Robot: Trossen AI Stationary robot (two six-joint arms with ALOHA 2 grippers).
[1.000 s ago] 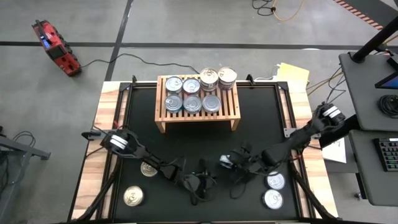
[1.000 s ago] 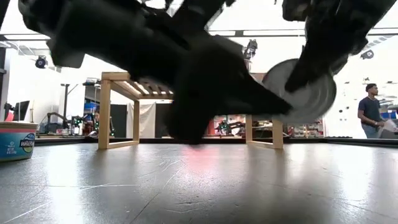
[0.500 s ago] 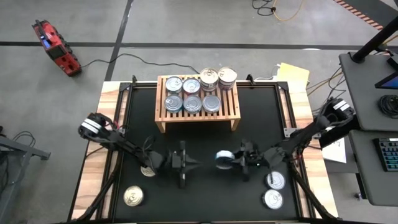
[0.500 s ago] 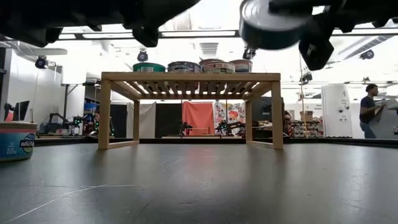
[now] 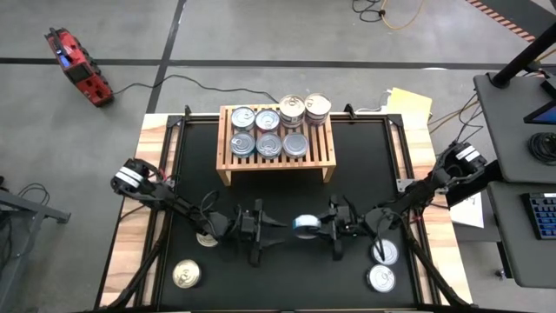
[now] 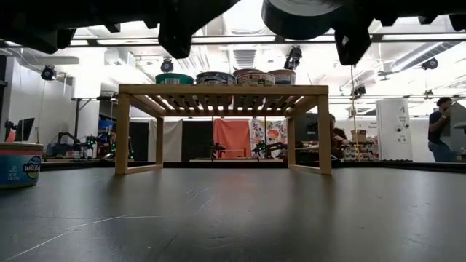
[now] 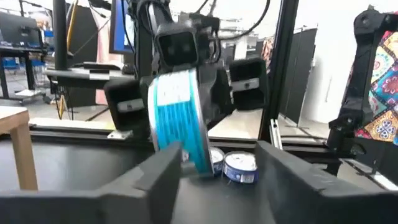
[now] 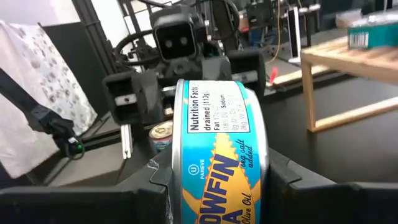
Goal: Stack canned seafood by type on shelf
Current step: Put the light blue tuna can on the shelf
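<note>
A can (image 5: 306, 226) with a blue and yellow label (image 8: 221, 162) sits pinched on edge in the right tool (image 5: 318, 227), lifted off the black surface (image 5: 365, 165), its flat faces between the two fingers (image 8: 298, 186). Straight ahead of that tool, just beyond the can, the left tool (image 5: 276, 223) faces it with its fingers (image 7: 161, 174) spread and nothing between them; the can hangs in the gap between the two tools without touching the left one. In the left wrist view the can (image 7: 180, 121) shows edge-on in front of the right tool. Just behind the right tool, near its arm, two silver-lidded cans (image 5: 385, 252) (image 5: 380, 278) lie flat on the surface. Behind the left tool, beside its arm, lies a gold-lidded can (image 5: 207, 238), and farther back towards the surface's corner another gold-lidded can (image 5: 185, 275). Off to the side of both tools, well apart from them, stands the shelf (image 5: 276, 164), a low light-wood rack, with cans on its slats: two (image 5: 268, 119) in the back row beside two taller stacks (image 5: 304, 108), and three (image 5: 268, 144) in the front row. In the low view a teal can (image 6: 20, 164) rests at the surface's edge, and people (image 6: 440, 131) show in the room far beyond.
</note>
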